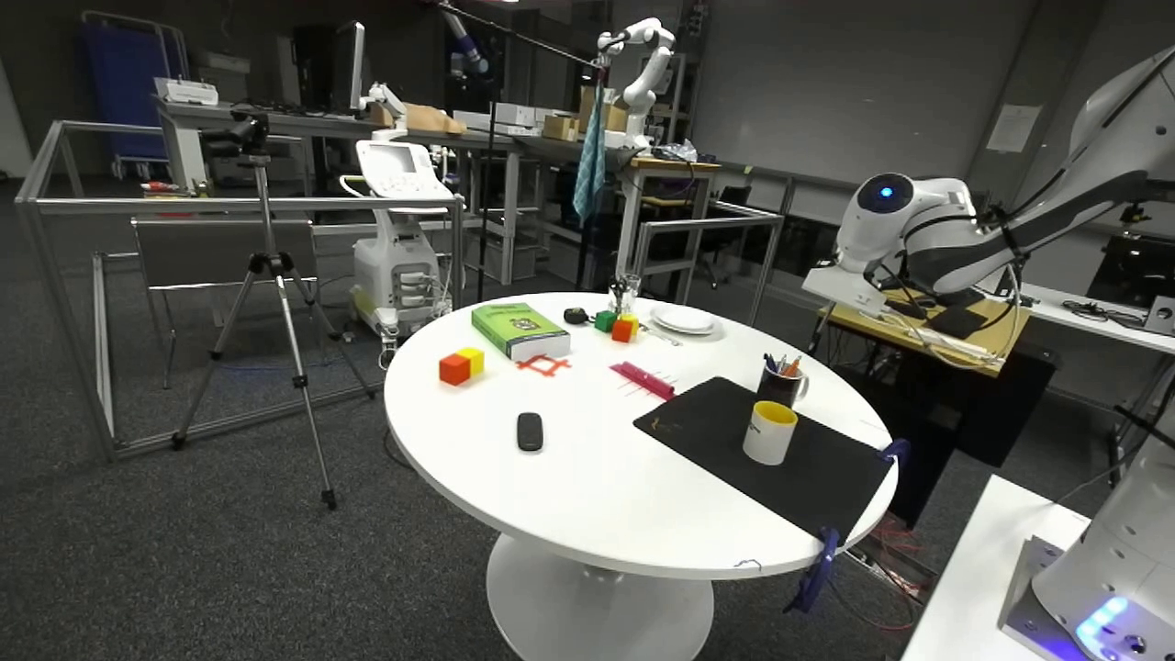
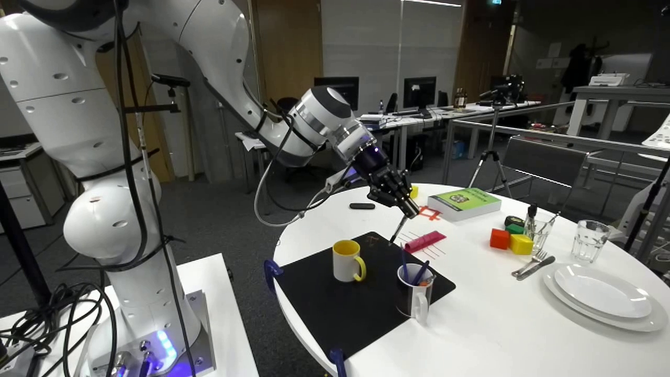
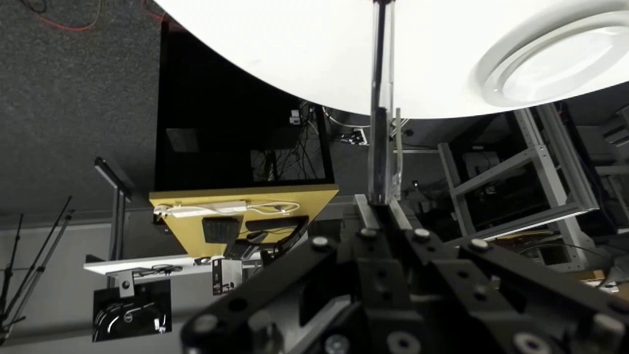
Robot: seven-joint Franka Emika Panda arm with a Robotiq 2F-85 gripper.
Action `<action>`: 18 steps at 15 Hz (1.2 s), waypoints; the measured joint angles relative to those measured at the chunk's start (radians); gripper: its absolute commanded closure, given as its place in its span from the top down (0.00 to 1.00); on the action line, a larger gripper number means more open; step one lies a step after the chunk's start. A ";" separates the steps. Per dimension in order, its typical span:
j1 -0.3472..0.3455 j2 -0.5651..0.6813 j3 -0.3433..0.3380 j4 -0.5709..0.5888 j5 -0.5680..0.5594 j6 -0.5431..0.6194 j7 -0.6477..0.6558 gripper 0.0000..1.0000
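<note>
The fingers (image 3: 366, 212) are closed on a clear-barrelled pen (image 3: 378, 157), which runs toward 12 o'clock in the wrist view. In an exterior view the pen slants down toward 7 o'clock over the bench (image 2: 497, 298), its dark tip near the edge of the black mat (image 2: 324, 298) (whether it touches, I cannot tell). From that tip, a pink roll (image 2: 425, 241) lies at 3 o'clock, a yellow-lined mug (image 2: 345, 267) stands at 8, a pen-filled mug (image 2: 405, 298) at 5, and a green-covered book (image 2: 464, 201) lies at 2.
</note>
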 measured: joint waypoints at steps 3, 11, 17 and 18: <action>-0.002 0.045 -0.001 0.042 -0.011 -0.045 -0.046 0.08; -0.002 0.079 -0.002 0.064 -0.011 -0.045 -0.062 0.08; -0.001 0.089 -0.001 0.065 -0.016 -0.045 -0.054 0.02; -0.001 0.097 -0.001 0.068 -0.022 -0.045 -0.052 0.02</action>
